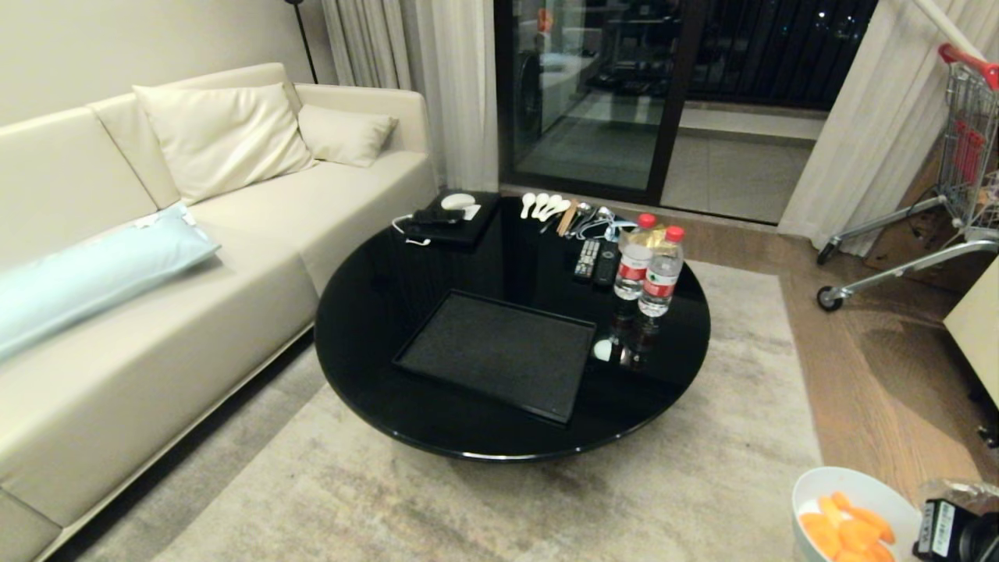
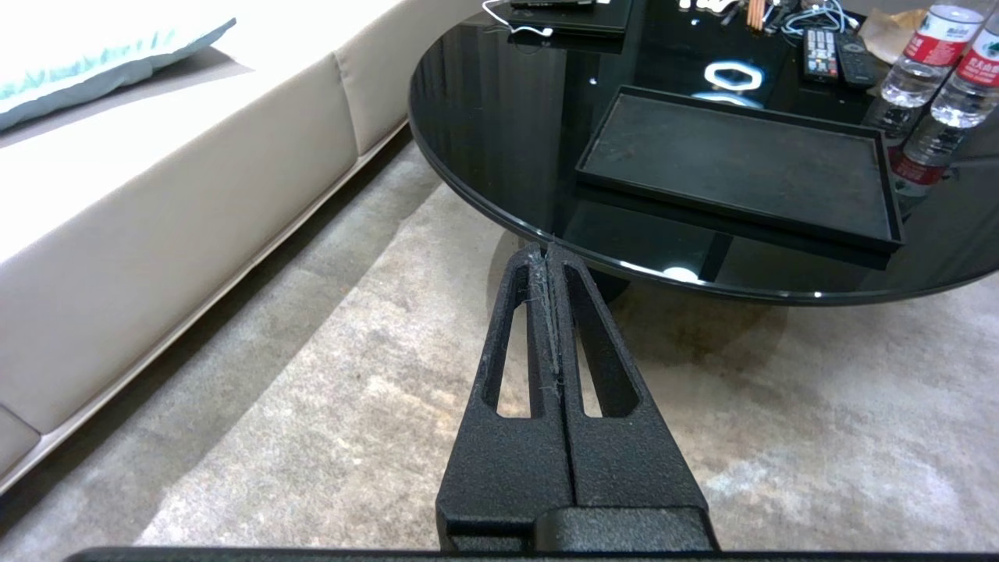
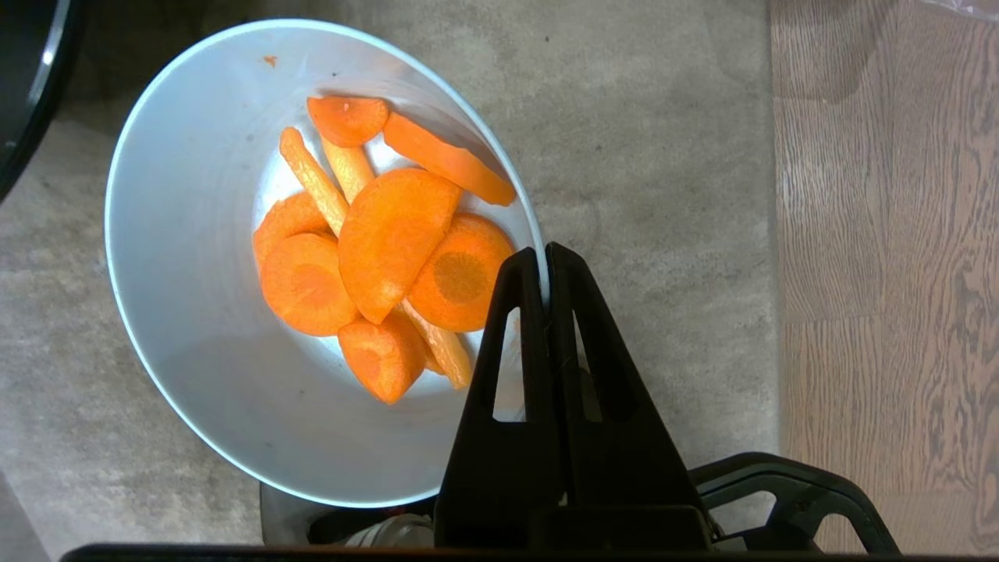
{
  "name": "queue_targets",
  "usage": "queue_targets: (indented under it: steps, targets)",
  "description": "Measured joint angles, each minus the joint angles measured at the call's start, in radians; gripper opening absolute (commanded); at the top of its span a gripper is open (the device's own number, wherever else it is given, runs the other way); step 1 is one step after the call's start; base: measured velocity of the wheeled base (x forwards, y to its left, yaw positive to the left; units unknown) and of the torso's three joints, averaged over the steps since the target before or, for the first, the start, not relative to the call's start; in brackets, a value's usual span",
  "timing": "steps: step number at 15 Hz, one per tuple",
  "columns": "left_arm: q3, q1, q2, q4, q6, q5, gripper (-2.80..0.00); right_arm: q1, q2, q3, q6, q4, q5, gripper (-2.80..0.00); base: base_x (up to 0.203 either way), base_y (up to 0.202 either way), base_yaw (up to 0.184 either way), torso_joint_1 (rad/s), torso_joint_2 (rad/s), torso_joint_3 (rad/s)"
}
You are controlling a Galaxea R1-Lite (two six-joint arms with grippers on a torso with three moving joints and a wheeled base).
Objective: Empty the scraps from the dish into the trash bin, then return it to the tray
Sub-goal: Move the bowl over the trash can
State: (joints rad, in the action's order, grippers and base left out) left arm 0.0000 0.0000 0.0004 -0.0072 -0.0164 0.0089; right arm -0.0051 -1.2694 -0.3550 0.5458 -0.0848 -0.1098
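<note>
Nearest the head camera, at about 5 o'clock in its view, dish (image 1: 827, 488) sits low at the frame corner over the rug (image 1: 484, 499), holding orange scraps (image 1: 847, 531). Right gripper (image 3: 544, 254) pinches the dish rim (image 3: 312, 257): jaws nearly together with only the thin wall between them, one finger inside, one outside. Scraps (image 3: 390, 250) are carrot rounds, half-rounds and sticks piled toward the gripped side of the bowl; one tiny orange fleck sits on the far inner wall. Dish hangs over rug, with wood floor (image 3: 890, 234) beside it. Crinkly clear plastic shows at the head view's 4 o'clock edge, just past the gripper; cannot tell if it is the trash bin's liner, bin itself not visible.

Tray (image 1: 499, 351) lies flat on the round black table (image 1: 375, 297), at the table's 6 o'clock, nothing on it. Two water bottles (image 1: 648, 269) stand at 3 o'clock of the tray, upright, touching each other. Remotes (image 1: 597, 261) just behind them, white spoons (image 1: 542, 204) at the table's 12 o'clock, thick black box (image 1: 453, 222) at 11 o'clock. Sofa (image 1: 156, 273) at 9 o'clock, shopping cart (image 1: 960, 156) at 2 o'clock.

Left gripper (image 2: 546, 254) parked low over the rug short of the table edge, jaws pressed fully together, holding nothing; tray (image 2: 741, 164) ahead of it.
</note>
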Motion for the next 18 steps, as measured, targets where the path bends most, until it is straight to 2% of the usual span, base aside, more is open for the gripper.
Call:
queue_targets:
  steps: [7,18]
  targets:
    - [0.000,0.000,0.000,0.000,0.000,0.000,-2.80,-0.001,0.005,-0.004,0.000,-0.003,-0.004,-2.80,0.000,0.001,-0.011,0.000,0.00,0.000]
    - [0.000,0.000,0.000,0.000,0.000,0.000,-2.80,-0.004,0.017,-0.006,0.023,-0.007,-0.024,-2.80,0.001,0.009,-0.163,0.000,0.00,0.004]
